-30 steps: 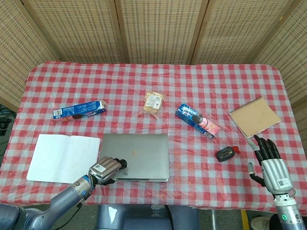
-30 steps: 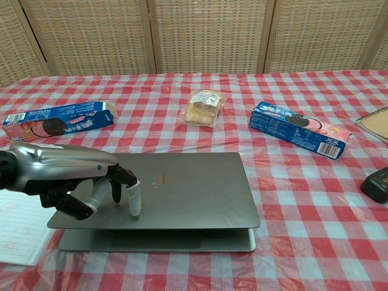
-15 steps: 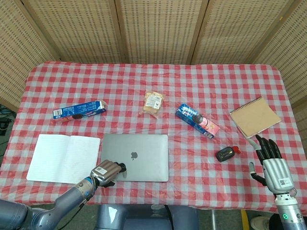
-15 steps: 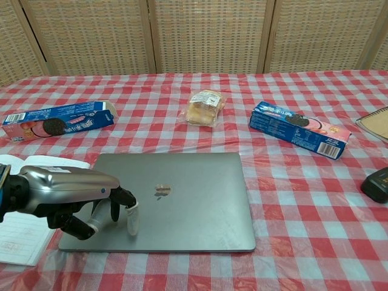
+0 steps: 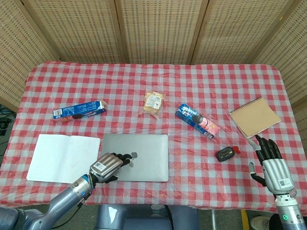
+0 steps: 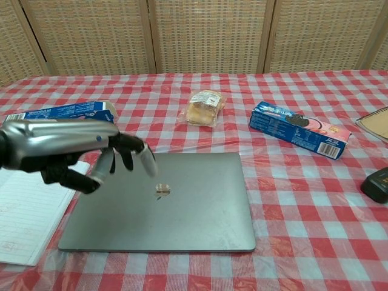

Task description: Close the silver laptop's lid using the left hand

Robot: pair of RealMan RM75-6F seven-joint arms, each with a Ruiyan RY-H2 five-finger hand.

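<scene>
An open notebook [image 5: 63, 158] with blank lined pages lies flat near the table's [image 5: 144, 79] left front corner, its right edge just beside the laptop [image 5: 141, 158]. Behind it, toward the left edge, a blue biscuit box [image 5: 79, 110] lies on its side. The left hand [image 5: 109, 165] hangs above the laptop's front left part; in the chest view it is raised off the lid, fingers [image 6: 147, 162] loosely spread and bent downward, holding nothing, and none of them touches the metal. The laptop is silver, sits at the front edge a little left of centre, and its lid lies flat on the base, fully down, logo facing up. Behind it, near the table's middle, rests a small clear packet [image 5: 154, 102] of pastry. To the right of that a second blue box [image 5: 196, 120] lies at a slant. Nearer the front edge on the right sits a small black device [image 5: 225, 154] with a red tab. A brown spiral pad [image 5: 254, 116] lies by the right edge. The right hand [image 5: 270, 164] is at the front right corner, palm down, fingers straight and apart, gripping nothing.
</scene>
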